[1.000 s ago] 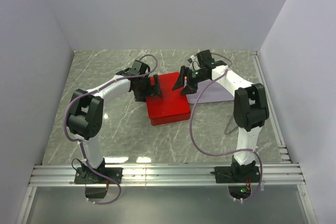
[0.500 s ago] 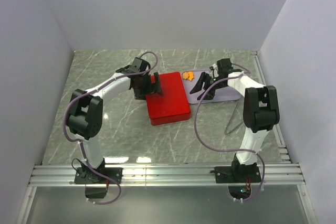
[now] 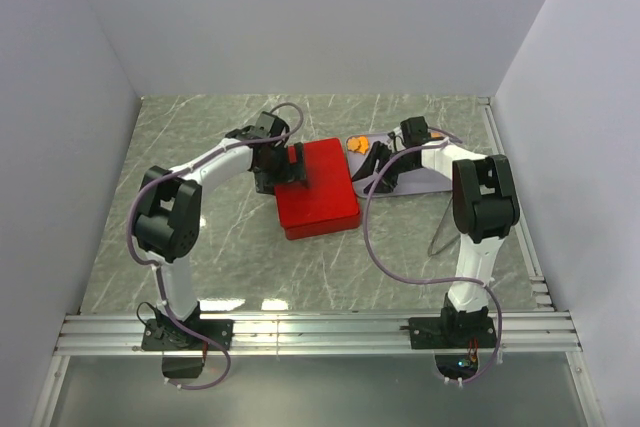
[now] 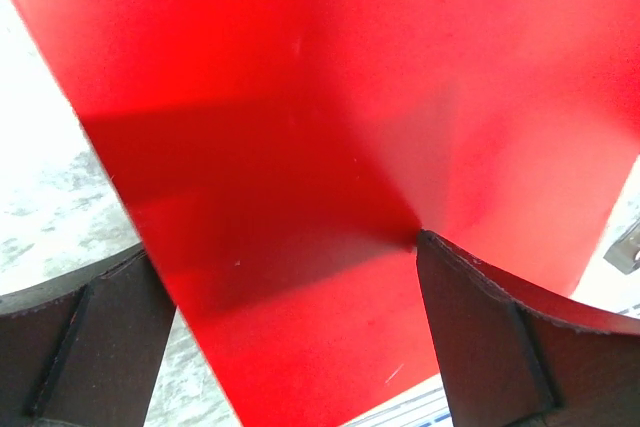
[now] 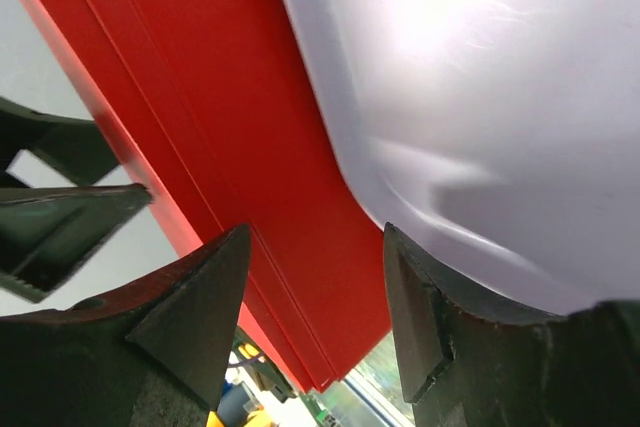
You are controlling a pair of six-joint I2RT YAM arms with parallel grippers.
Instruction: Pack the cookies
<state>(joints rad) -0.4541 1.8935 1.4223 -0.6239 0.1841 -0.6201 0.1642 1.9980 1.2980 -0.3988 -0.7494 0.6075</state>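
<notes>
**Item 1 – cookies**: a small cluster of orange pieces at the far left corner of the lavender tray, just beyond the far right corner of the red lid. No other colours can be made out from above.

**Item 2 – red lid**: square and glossy, lying flat on top of a red box. Its right edge runs close along the tray's rim. The right wrist view shows the two side by side.

**Item 3 – lavender tray:** shallow with rounded corners, to the right of the lid and partly covered by the right arm.

**Item 4 – left hand**: at the lid's left edge, fingers spread to their widest. The red surface fills the space between them, and nothing is grasped.

**Item 5 – right hand**: low over the seam between lid and tray, fingers parted. The lid's side and the tray's rim both show in the gap. It is released, with no cookie between the fingers.

**Item 6 – desk:** grey-green marble pattern.
</notes>
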